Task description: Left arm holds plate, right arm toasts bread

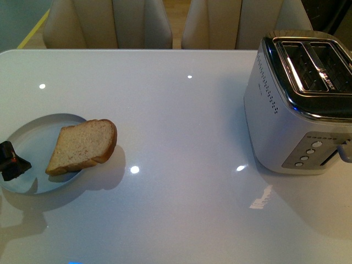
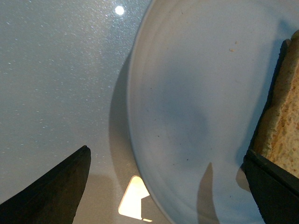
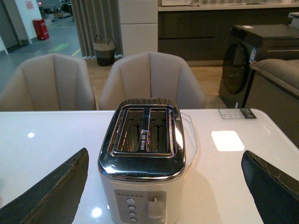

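At the table's (image 1: pixel 181 110) near-left edge, the left gripper (image 1: pixel 12 160) juts in over the left rim of the plate (image 1: pixel 33 127), only its black tip showing. From its wrist view the left gripper (image 2: pixel 166 154) stands released, jaws spread wide. One finger is over bare table outside the rim, the other over the plate (image 2: pixel 187 93) just beside the bread (image 2: pixel 280 130), and they clamp nothing. The bread (image 1: pixel 82 146) lies on the plate's right side, overhanging the rim there and casting a shadow on the table. Its long axis runs roughly left to right. The flat bottom edge faces the gripper and the rounded crust points right, toward the toaster (image 1: pixel 286 121). Between plate and toaster stretches a wide run of bare, glossy white tabletop dotted with lamp glints. The toaster stands near the right edge, both slots facing up, with its lever (image 1: pixel 344 151) and buttons on the near end. The right gripper (image 3: pixel 164 154), seen only from its own wrist, is likewise released, fingers far apart, facing the toaster (image 3: pixel 142 158) from well back. Two beige chairs (image 1: pixel 107 25) stand behind the far edge.
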You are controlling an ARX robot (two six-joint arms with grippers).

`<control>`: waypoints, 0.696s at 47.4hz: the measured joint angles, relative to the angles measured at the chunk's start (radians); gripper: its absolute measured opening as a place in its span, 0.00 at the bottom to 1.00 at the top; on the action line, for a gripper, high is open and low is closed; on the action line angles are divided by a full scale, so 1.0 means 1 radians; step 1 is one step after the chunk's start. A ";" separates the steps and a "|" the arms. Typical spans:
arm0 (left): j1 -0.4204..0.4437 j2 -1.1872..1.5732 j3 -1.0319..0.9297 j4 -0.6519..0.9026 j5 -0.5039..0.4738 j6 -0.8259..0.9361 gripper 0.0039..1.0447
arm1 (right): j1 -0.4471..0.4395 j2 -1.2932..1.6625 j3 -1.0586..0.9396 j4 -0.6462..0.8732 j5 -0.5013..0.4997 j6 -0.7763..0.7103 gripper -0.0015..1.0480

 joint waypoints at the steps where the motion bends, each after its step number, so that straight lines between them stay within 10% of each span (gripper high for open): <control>1: -0.001 0.002 0.001 0.001 0.000 -0.003 0.93 | 0.000 0.000 0.000 0.000 0.000 0.000 0.91; 11: -0.013 0.030 0.031 0.011 -0.015 -0.028 0.90 | 0.000 0.000 0.000 0.000 0.000 0.000 0.91; 33: -0.023 0.082 0.079 0.005 0.009 -0.114 0.08 | 0.000 0.000 0.000 0.000 0.000 0.000 0.91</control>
